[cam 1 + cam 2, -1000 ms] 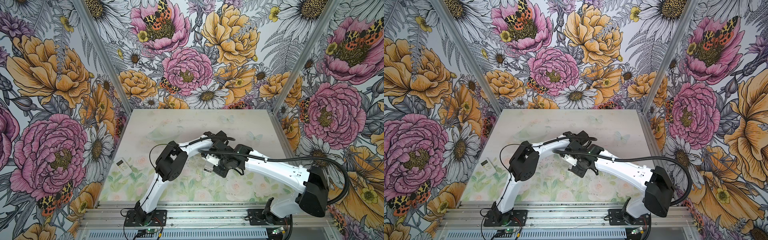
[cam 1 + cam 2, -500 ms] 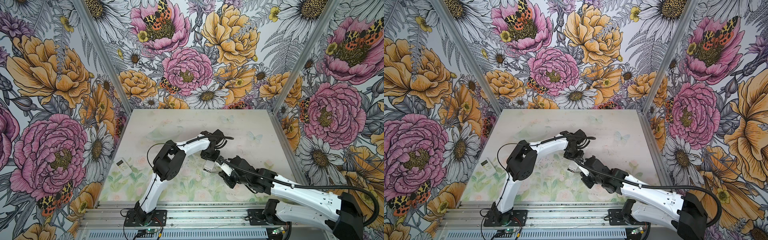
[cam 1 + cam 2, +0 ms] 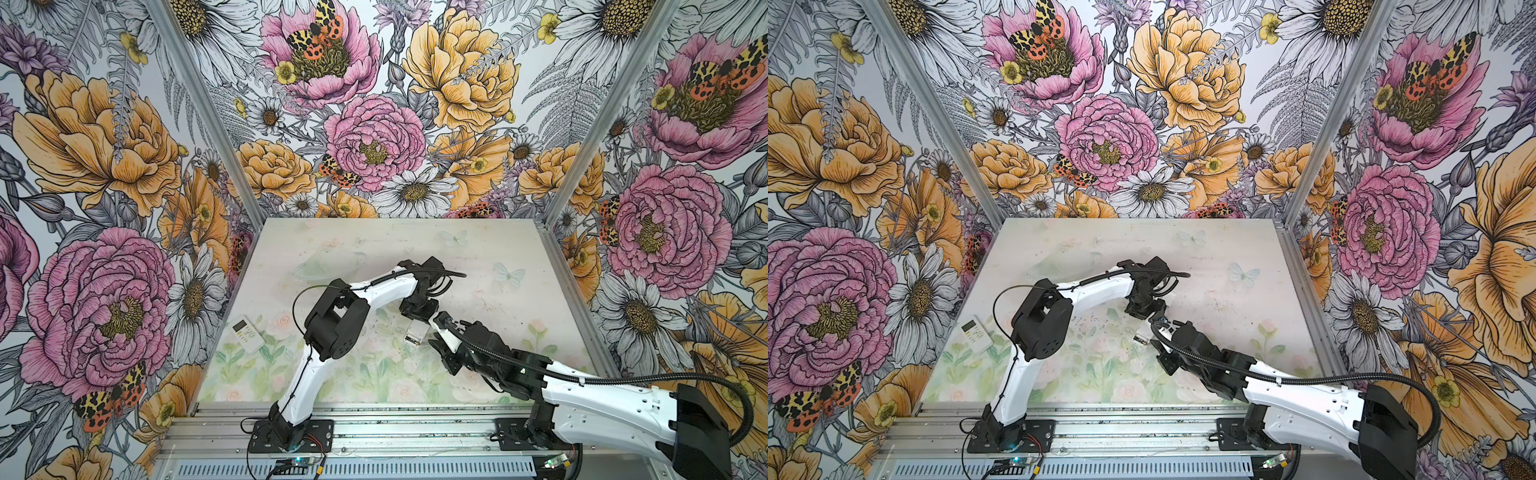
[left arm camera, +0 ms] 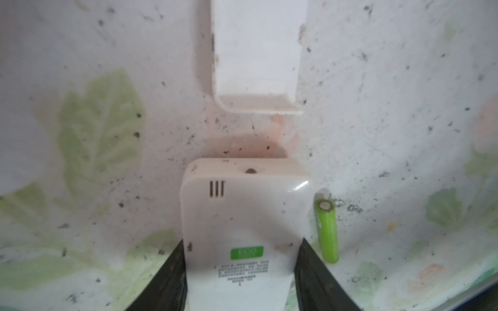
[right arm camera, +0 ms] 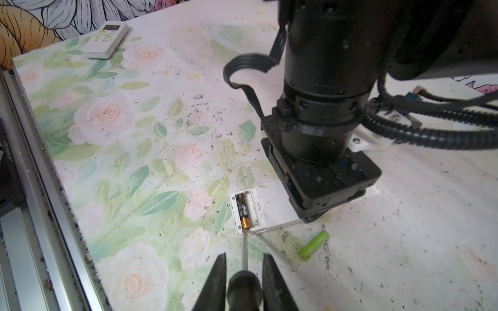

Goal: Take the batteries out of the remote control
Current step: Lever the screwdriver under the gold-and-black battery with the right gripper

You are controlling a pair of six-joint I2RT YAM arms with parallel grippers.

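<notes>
Now the left gripper (image 4: 241, 258) clamps the white plastic remote control (image 4: 244, 212); the right gripper (image 5: 244, 259) grips a black-handled screwdriver (image 5: 244, 286), tip at the gold-ended black battery (image 5: 244, 214) inside. The lime-green battery (image 5: 314, 244) lies loose beside it. Next, I think: lever the black one gently upward.

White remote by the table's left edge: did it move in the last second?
No. The white remote lies where it lay, at the same place and angle against the left edge of the table, in both top views.
</notes>
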